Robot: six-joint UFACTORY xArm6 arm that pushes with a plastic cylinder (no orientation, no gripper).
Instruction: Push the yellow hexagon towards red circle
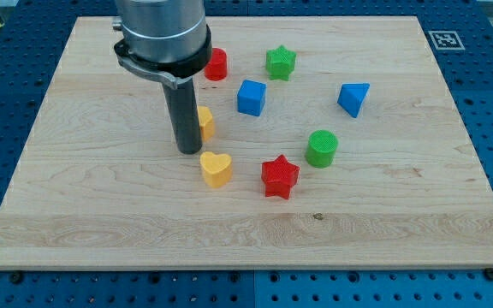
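Blue perforated metal surrounds the pale wooden table (101,214), which carries all the small plastic blocks. Nearest to the view's bottom lie the red star block (280,177) and the yellow heart block (216,168). A little further stands the green cylinder block (322,147).

My tip (188,151), the end of the dark rod that serves as end effector, rests on the table just at the left of the yellow hexagon block (205,122) — it seems to touch it, and the rod hides part of the block. It has no jaws, so nothing opens and nothing is held.

Further back are the blue cube block (251,97) and the blue triangular block (353,98), then the green star block (280,62).

The red circle block (217,64) is near the view's top, partly behind the arm. The hexagon is still apart from it — I judge the push is not finished.
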